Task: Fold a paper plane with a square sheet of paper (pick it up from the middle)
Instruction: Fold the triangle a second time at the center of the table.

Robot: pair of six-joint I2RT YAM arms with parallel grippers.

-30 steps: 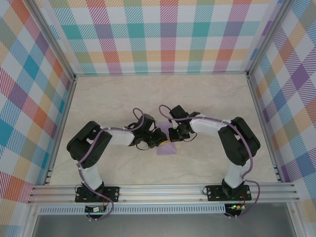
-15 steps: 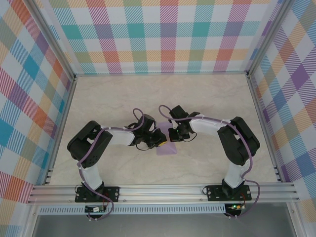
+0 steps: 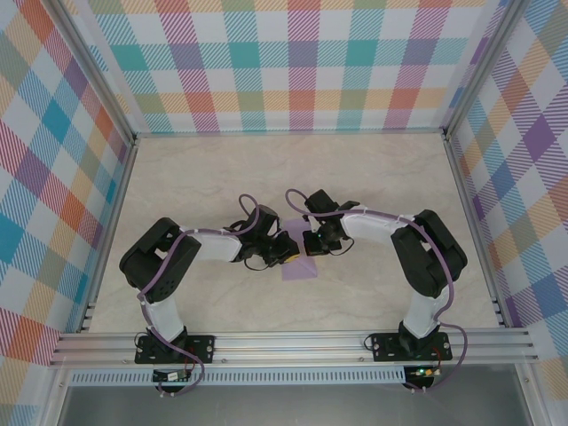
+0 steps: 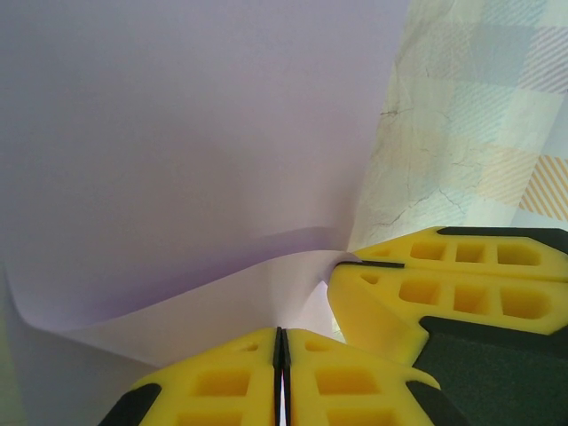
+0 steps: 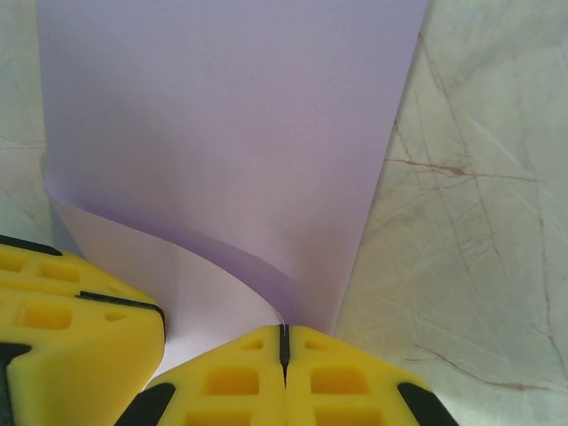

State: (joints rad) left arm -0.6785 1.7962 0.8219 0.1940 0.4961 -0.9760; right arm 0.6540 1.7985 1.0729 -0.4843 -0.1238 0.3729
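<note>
Nothing has visibly shifted: my left gripper stays slightly open and my right gripper clenched, nearly touching, the right one pinching the lifted edge of the square sheet of paper mid-table. It is light, floppy and easily creased, so I'd grip its edges gently.

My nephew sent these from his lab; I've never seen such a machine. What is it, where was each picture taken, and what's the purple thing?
These are two black-and-white robot arms bolted at the near edge of a beige marbled tabletop. The wide picture looks down from above; the two close-ups come from a camera on each wrist, yellow fingers at the bottom. The purple thing is a thin lavender-purple square sheet of paper lying between the arms. The left pincer is slightly open and the right pincer is closed, the right one seemingly pinching a curled-up edge of that sheet.
</note>
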